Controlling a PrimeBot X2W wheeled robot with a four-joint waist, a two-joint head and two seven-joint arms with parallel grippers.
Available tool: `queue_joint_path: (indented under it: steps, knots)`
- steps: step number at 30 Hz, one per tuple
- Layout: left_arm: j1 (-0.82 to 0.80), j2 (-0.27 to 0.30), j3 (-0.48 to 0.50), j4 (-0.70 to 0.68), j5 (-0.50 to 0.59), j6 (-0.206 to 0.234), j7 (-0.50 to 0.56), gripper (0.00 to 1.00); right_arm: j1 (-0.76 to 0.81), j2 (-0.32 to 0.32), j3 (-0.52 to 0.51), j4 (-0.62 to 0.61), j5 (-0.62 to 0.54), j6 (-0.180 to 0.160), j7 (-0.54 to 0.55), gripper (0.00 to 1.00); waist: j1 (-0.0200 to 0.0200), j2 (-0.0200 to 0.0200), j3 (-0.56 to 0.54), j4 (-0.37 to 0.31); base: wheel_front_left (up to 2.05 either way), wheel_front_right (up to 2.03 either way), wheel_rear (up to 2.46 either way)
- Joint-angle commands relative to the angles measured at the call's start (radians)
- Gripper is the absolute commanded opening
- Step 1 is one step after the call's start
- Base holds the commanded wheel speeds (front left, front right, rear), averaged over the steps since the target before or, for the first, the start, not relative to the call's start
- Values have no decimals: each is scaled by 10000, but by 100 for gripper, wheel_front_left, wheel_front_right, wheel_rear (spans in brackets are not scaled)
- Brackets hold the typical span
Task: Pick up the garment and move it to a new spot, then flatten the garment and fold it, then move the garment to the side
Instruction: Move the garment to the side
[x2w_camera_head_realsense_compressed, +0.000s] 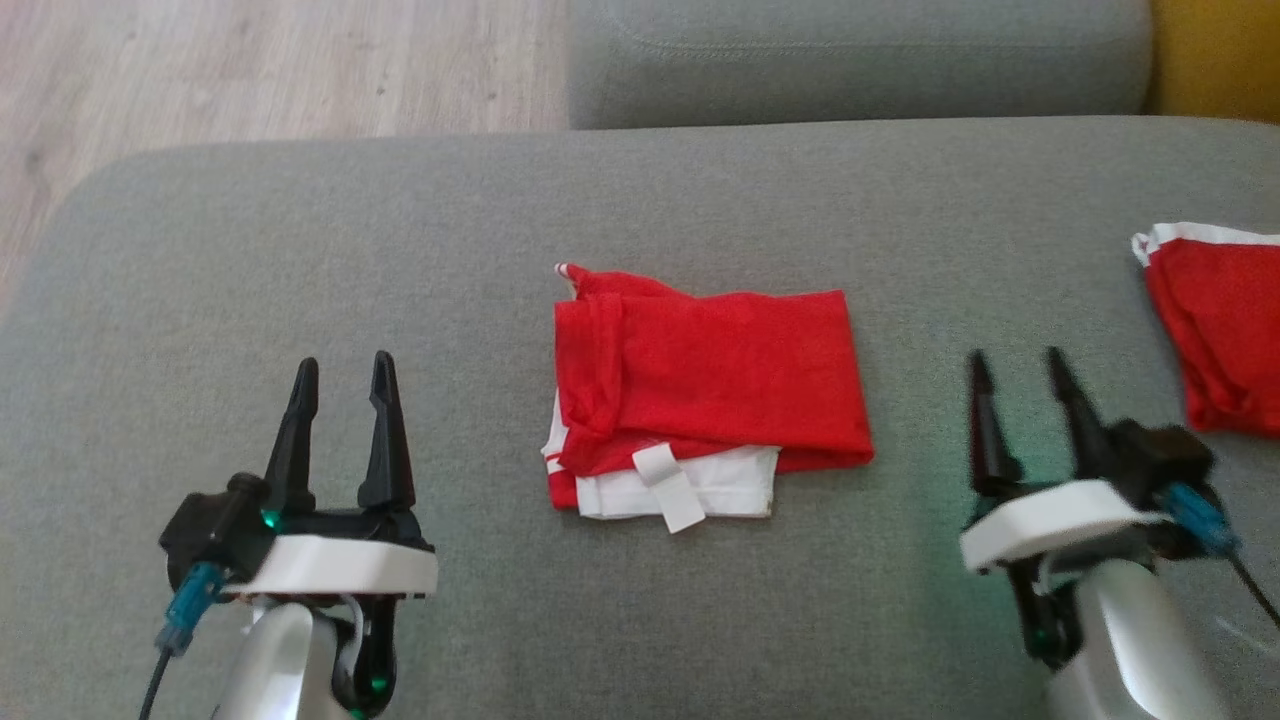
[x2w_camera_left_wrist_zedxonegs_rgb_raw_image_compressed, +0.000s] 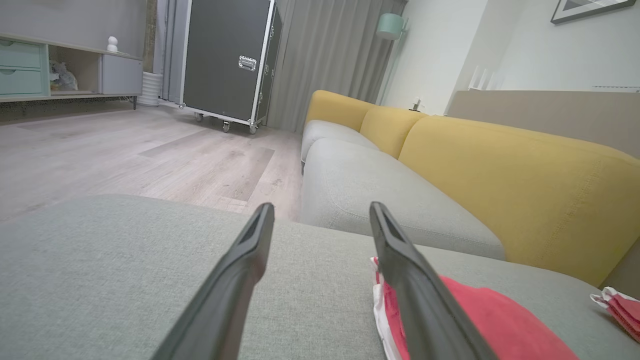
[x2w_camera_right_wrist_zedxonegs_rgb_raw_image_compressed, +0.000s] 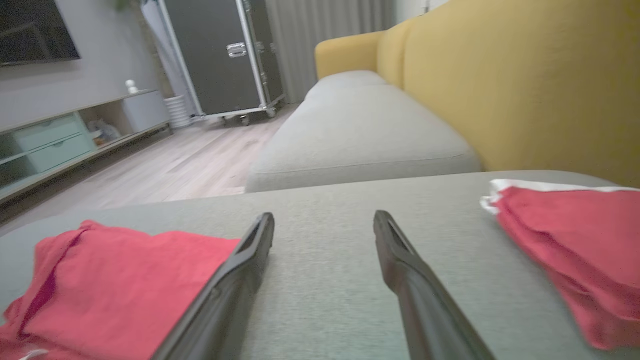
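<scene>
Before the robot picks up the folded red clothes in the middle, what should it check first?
1. Left gripper open: ok.
2. Right gripper open: ok.
3. Folded red garment lying free between them, touched by neither: ok.
4. Fold holding when lifted: cannot tell; a white strip sticks out at its near edge.
5. Second red garment apart from the right gripper: ok.
6. Bare grey cushion at the left for setting down: ok.
</scene>
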Motion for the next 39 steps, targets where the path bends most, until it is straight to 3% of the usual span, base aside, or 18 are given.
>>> queue_joint_path:
  steps: [1,13,21,22,23,24,35,39]
  knots:
    - [-523,66,260,-345,-100,18,-51,100,-607,-17,420,-162,134,35,92,100,0,0,130,114,0,0,0]
    - [-941,65,-305,-203,-292,17,-51,100,-2101,-17,1712,2488,1323,35,1719,100,0,0,724,898,0,0,0]
    - [-1075,65,-448,-210,-367,33,-51,100,-2688,-17,2250,4110,1132,35,2208,100,0,0,911,1253,0,0,0]
    - [-1079,65,-456,-206,-368,37,-51,100,-2735,-17,2312,4246,1118,35,2203,89,0,0,921,1274,0,0,0]
    - [-1088,65,-460,-198,-369,39,-51,100,-2789,-17,2353,4363,1066,35,2159,27,0,0,929,1288,0,0,0]
    - [-1096,65,-458,-190,-369,42,-51,100,-2846,-17,2379,4459,966,35,2071,0,0,0,933,1291,0,0,0]
    - [-1012,64,-535,-189,-160,72,-51,100,-3385,-22,2234,4634,-624,35,585,0,0,0,490,643,0,0,0]
    - [-978,64,-763,-268,-236,77,-51,100,-3528,-320,2305,4308,-1101,35,462,0,0,0,344,203,0,0,0]
